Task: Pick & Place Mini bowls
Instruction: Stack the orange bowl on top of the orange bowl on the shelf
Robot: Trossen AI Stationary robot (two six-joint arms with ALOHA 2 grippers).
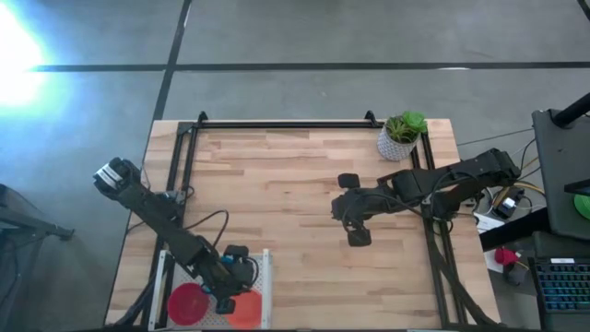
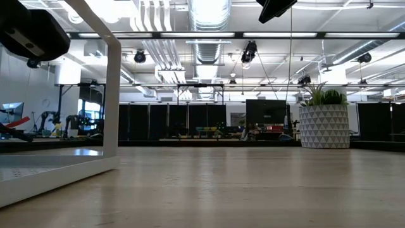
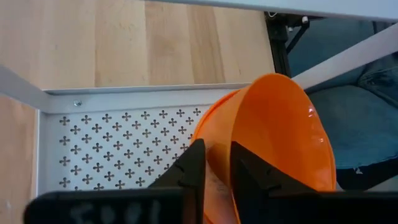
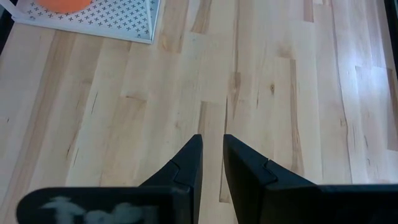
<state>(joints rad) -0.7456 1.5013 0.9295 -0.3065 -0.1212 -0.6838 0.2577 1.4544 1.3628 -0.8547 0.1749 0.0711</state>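
An orange mini bowl (image 3: 280, 143) sits tilted over a white perforated rack (image 3: 112, 134) at the table's near left corner, and my left gripper (image 3: 217, 165) is slightly open around its rim. In the high view the orange bowl (image 1: 245, 310) lies beside a red mini bowl (image 1: 188, 302) on the same rack (image 1: 265, 277), with my left gripper (image 1: 228, 279) just above them. My right gripper (image 4: 212, 146) hovers over bare wood at mid-table (image 1: 337, 210), slightly open and holding nothing. The other bowls are out of view. My left gripper straddles the orange bowl's rim (image 3: 233, 134), with one finger (image 3: 193, 165) on the outer wall and the other finger (image 3: 249, 171) inside the hollow. The bowl is tilted on its side above the rack's perforated floor. The fingers hide whether its lower edge rests there.
A white pot with a green plant (image 1: 400, 136) stands at the table's far right corner and also shows in the low view (image 2: 324, 123). Black frame rails (image 1: 277, 124) run along the far edge and both sides. The rack's white posts (image 2: 112, 95) rise at the left. Open wood lies mid-table.
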